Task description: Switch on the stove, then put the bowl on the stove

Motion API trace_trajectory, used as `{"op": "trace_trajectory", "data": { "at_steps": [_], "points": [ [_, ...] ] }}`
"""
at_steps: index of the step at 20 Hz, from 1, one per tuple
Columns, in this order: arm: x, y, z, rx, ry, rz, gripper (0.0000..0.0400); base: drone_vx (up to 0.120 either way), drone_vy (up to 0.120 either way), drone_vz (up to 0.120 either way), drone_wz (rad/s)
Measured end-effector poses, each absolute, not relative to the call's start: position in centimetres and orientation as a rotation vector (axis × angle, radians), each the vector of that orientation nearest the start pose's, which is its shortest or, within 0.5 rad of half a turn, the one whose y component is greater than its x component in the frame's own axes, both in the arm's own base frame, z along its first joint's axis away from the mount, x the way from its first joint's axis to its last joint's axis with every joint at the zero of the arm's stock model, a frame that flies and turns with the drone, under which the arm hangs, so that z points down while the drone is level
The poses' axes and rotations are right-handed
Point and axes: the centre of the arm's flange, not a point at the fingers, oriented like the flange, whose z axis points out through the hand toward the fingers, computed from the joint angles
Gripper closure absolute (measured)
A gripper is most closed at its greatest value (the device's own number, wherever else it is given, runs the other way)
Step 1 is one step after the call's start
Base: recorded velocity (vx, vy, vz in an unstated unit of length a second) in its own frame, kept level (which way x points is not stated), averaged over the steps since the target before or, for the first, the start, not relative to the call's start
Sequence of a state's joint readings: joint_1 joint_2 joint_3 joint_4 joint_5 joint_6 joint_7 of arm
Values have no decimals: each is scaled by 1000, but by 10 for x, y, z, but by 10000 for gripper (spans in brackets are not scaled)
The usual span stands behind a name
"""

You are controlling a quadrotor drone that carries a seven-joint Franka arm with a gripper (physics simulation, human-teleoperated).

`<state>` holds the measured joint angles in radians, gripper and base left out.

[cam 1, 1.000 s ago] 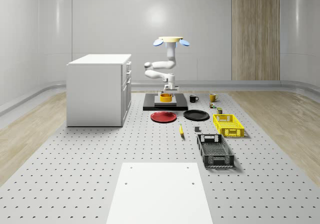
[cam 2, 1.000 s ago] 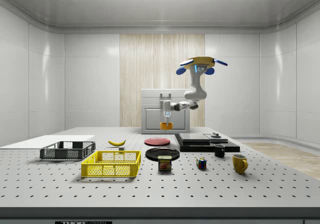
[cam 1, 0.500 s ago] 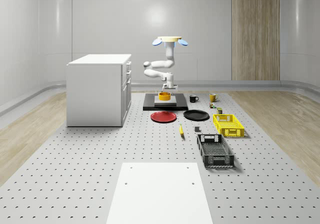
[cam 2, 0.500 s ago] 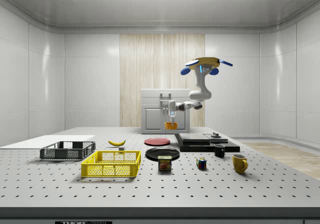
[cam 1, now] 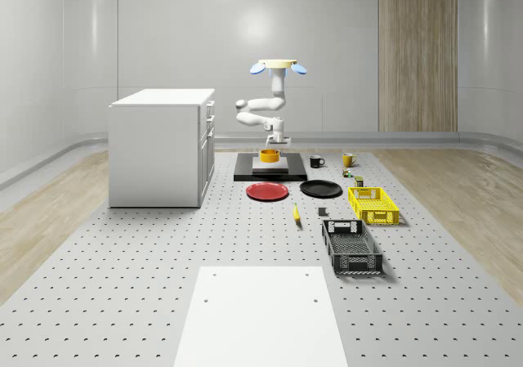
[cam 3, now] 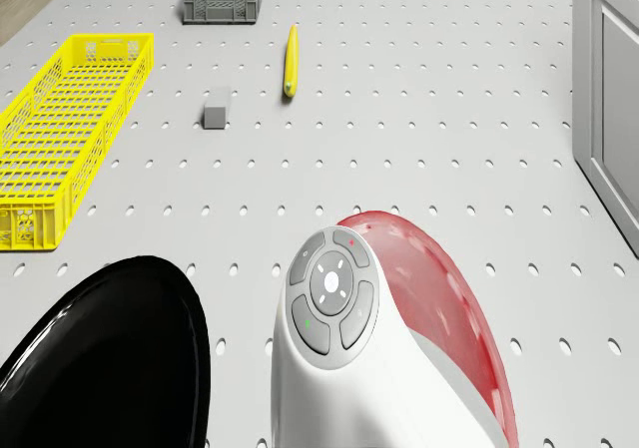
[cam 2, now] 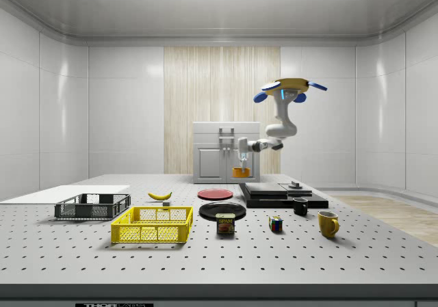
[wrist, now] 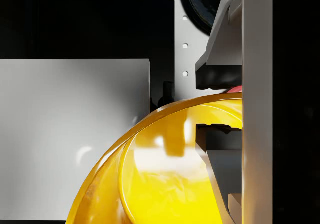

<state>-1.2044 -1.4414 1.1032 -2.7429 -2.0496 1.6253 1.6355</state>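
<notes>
Glossy yellow-orange bowl [wrist: 165, 169], round with a thick rim, is clamped at its rim between the tool's fingers [wrist: 220, 149], one inside and one outside the wall. Tool [cam 2: 243, 166] hangs vertical with the bowl just above the stove [cam 2: 280, 193], a flat black slab with a matte light-grey square plate on top; bowl is held in the air over the stove's edge nearest the red plate, not touching it. Drone [cam 2: 290, 88], yellow disc body with blue rotors, hovers above the stove, white arm folded down and out to the tool.

Beyond the stove edge from the tool: shiny red plate [cam 3: 449, 308] and glossy black plate [cam 3: 110, 358] side by side on the perforated grey tabletop [cam 3: 429, 119]. Farther out, a yellow mesh crate [cam 1: 373, 204] and a dark grey mesh crate [cam 1: 351, 247]; cannot tell any contents. Banana [cam 3: 291, 61] and a small grey block [cam 3: 217, 108] lie between the crates and plates. White cabinet [cam 1: 162, 145] stands beside the stove. Black mug [cam 2: 300, 206], yellow mug [cam 2: 328, 223], a can [cam 2: 225, 223] and a coloured cube [cam 2: 275, 223] sit on the stove's other side.
</notes>
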Motion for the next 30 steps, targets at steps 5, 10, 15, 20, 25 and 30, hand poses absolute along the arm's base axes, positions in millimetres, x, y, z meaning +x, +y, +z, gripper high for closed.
{"op": "trace_trajectory", "data": {
  "at_steps": [5, 10, 15, 20, 25, 30],
  "points": [
    [323, 10, 577, 1, -2, 786, 300, -120, 0, -8, 0],
    [323, 10, 577, 1, -2, 786, 300, -120, 0, -88, 0],
    [323, 10, 577, 1, -2, 786, 300, -120, 0, 0, 0],
    [323, 10, 577, 1, -2, 786, 300, -120, 0, 0, 0],
    [323, 10, 577, 1, -2, 786, 300, -120, 0, 0, 0],
    [323, 10, 585, 1, -2, 786, 300, -8, 0, 0, 0]
  ]
}}
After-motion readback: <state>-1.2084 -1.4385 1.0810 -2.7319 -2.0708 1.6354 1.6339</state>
